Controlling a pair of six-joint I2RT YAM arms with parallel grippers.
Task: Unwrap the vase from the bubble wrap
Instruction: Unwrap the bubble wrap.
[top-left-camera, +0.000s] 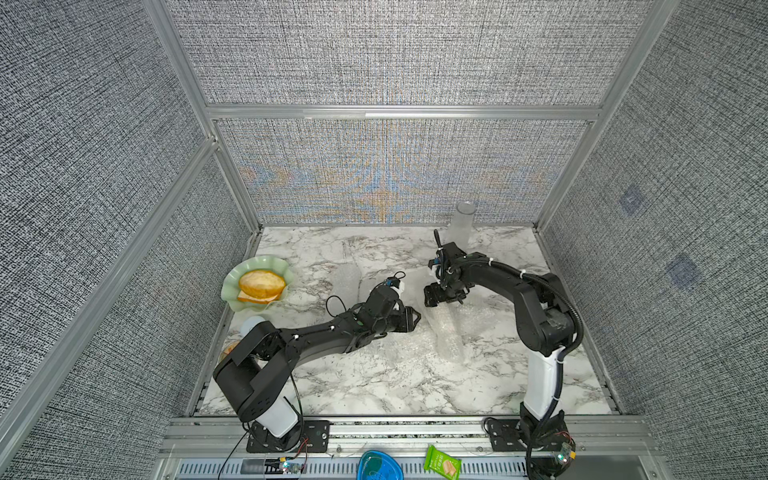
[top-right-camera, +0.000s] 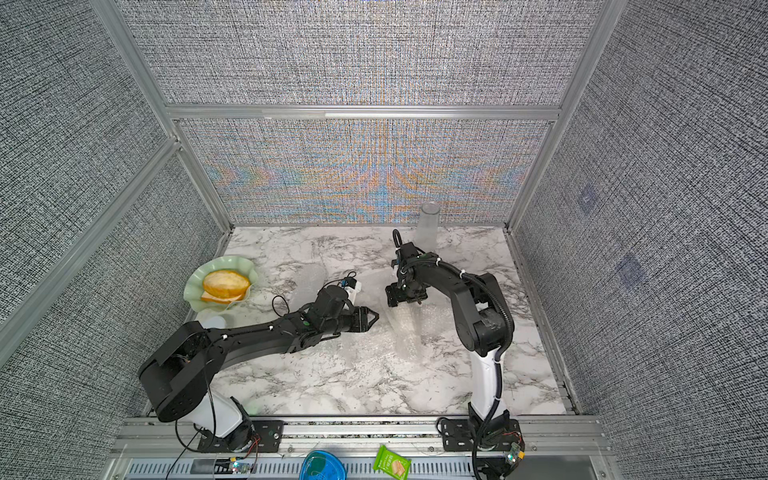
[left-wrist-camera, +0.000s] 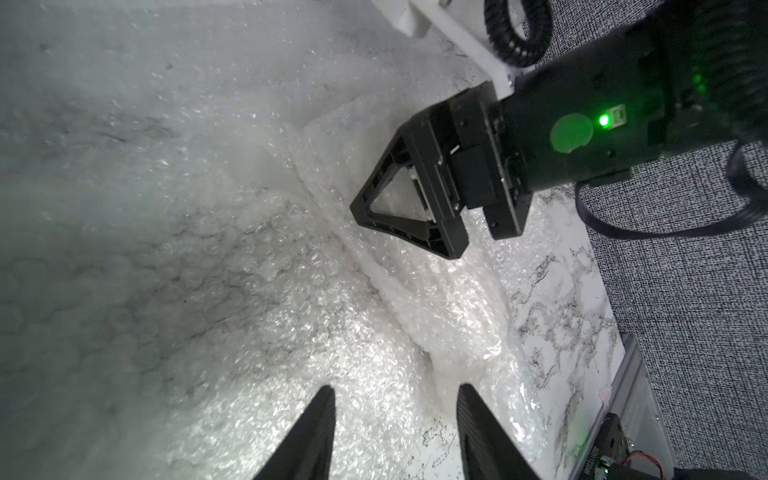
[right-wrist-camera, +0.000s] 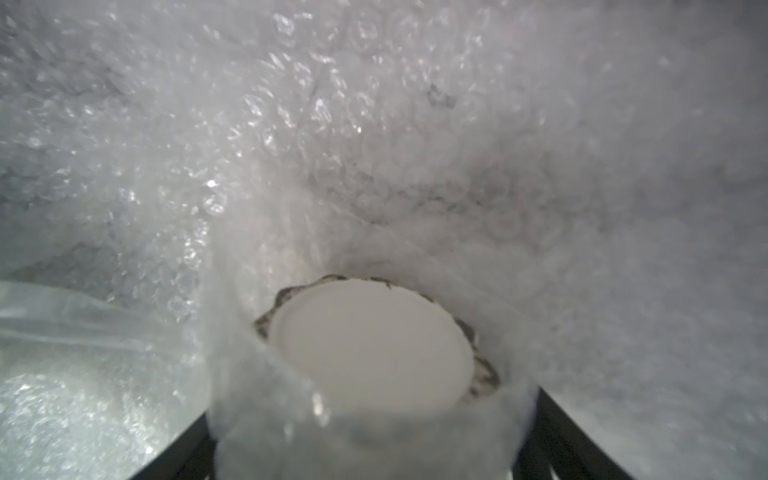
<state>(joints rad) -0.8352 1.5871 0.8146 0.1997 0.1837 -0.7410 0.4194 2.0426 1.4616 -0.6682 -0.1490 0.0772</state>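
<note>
1. The left gripper (left-wrist-camera: 395, 388) is seen with its fingers parted and empty, over bubble wrap (left-wrist-camera: 270, 291) spread on the marble table (left-wrist-camera: 557, 291)
2. The right gripper (right-wrist-camera: 372, 405) is closed on the wrapped end of the vase (right-wrist-camera: 370, 353), which fills the gap between its fingers
3. In both top views the rolled wrap (top-left-camera: 449, 336) (top-right-camera: 409, 332) is seen just beside the left fingers
4. The vase's white round end is shown only in the right wrist view
</note>
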